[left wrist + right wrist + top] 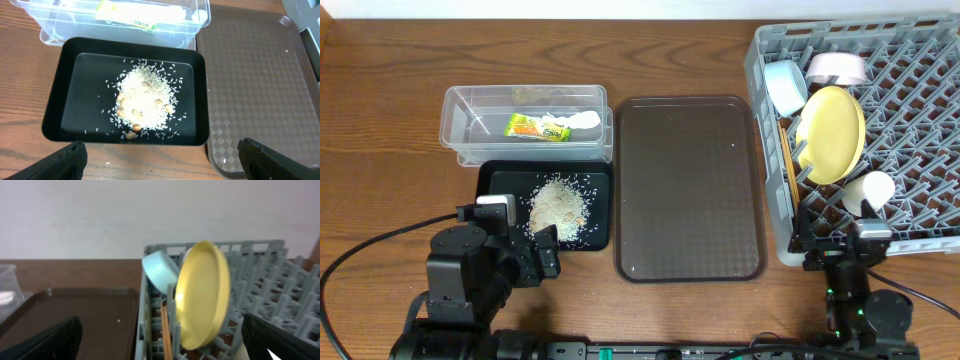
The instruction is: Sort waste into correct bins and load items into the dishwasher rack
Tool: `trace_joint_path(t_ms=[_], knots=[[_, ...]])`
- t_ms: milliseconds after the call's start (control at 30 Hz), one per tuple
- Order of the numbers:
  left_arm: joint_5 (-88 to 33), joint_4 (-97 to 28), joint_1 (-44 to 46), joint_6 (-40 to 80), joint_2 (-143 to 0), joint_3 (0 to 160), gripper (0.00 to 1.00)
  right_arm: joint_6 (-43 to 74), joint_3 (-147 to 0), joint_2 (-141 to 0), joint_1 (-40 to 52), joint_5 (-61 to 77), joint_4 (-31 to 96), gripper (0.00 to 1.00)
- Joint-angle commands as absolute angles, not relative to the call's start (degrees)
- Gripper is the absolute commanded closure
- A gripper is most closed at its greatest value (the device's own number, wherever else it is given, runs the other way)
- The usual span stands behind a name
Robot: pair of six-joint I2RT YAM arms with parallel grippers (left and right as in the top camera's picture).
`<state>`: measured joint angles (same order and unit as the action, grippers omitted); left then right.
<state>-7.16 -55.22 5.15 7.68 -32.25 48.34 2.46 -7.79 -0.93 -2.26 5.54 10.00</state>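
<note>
The clear tub (470, 125) holds the green-and-orange wrapper (538, 127) and white paper (578, 120). The black tray (500, 190) holds a heap of rice (558, 205), also in the left wrist view (145, 97). The grey rack (772, 200) holds the yellow plate (831, 135) on edge, the blue bowl (786, 87), the white bowl (835, 68), the white cup (870, 190) and the chopsticks (788, 165). My left gripper (162, 165) is open and empty at the black tray's near edge. My right gripper (162, 342) is open and empty at the rack's near left corner.
The dark brown serving tray (688, 188) lies between the black tray and the rack. A loose rice grain lies on the wood near the left gripper. The back wall is white. Cables run along the table's front edge.
</note>
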Motion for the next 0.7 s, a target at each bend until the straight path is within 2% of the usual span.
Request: trace_joint_path(t_ms=[0, 667], knots=[[-7.3, -55.2, 5.2, 7.7, -32.1, 48.3, 0.02, 1.0, -5.3, -0.3, -0.4, 4.6, 9.3, 0.01], [-7.3, -55.2, 5.2, 7.7, -32.1, 48.3, 0.02, 1.2, -2.9, -0.7, -0.2, 6.9, 9.6, 0.01]])
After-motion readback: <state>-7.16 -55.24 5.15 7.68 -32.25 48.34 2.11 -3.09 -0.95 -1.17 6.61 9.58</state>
